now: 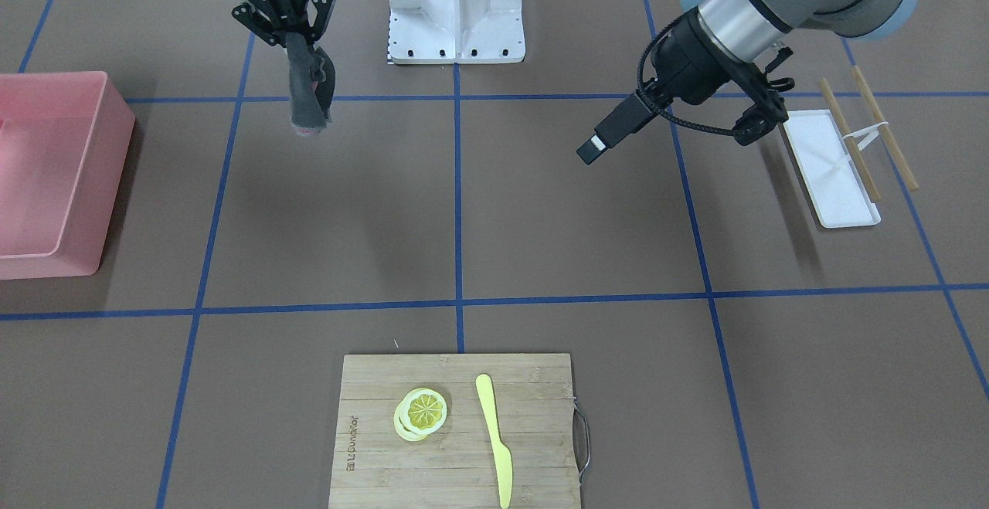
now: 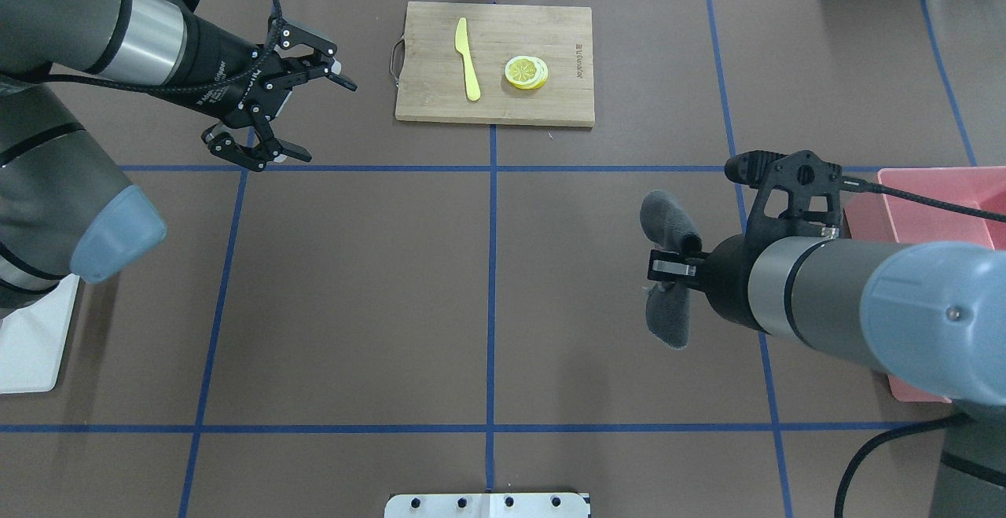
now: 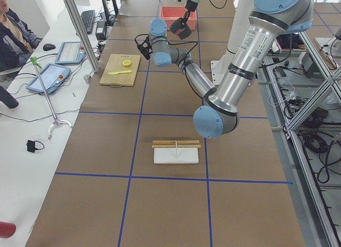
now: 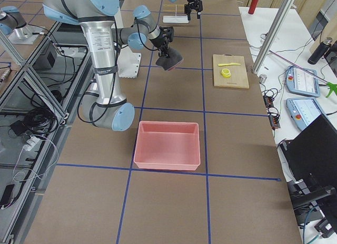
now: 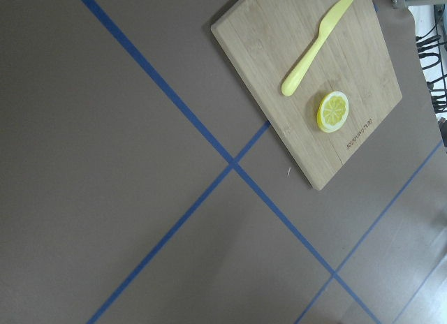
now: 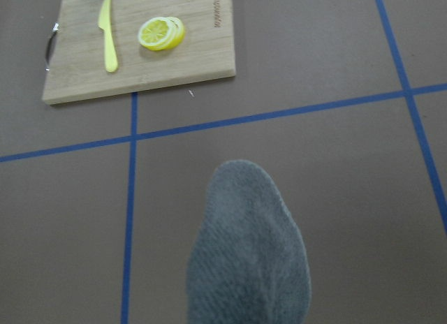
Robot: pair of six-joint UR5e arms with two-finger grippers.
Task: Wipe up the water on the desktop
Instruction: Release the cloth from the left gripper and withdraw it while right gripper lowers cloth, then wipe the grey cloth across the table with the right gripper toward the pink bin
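The desktop (image 2: 354,298) is a matte brown surface crossed by blue tape lines; I see no water on it in any view. My right gripper (image 2: 668,268) is shut on a grey cloth (image 2: 666,223) and holds it above the right half of the desktop. The cloth (image 1: 309,88) hangs down from the gripper (image 1: 296,36) in the front-facing view, and fills the bottom of the right wrist view (image 6: 248,254). My left gripper (image 2: 324,119) is open and empty, above the desktop left of the cutting board.
A bamboo cutting board (image 2: 550,101) at the far middle carries lemon slices (image 2: 526,72) and a yellow knife (image 2: 468,58). A pink bin (image 1: 77,184) stands beyond my right arm. A white tray (image 1: 830,177) with wooden sticks (image 1: 885,127) lies by my left arm.
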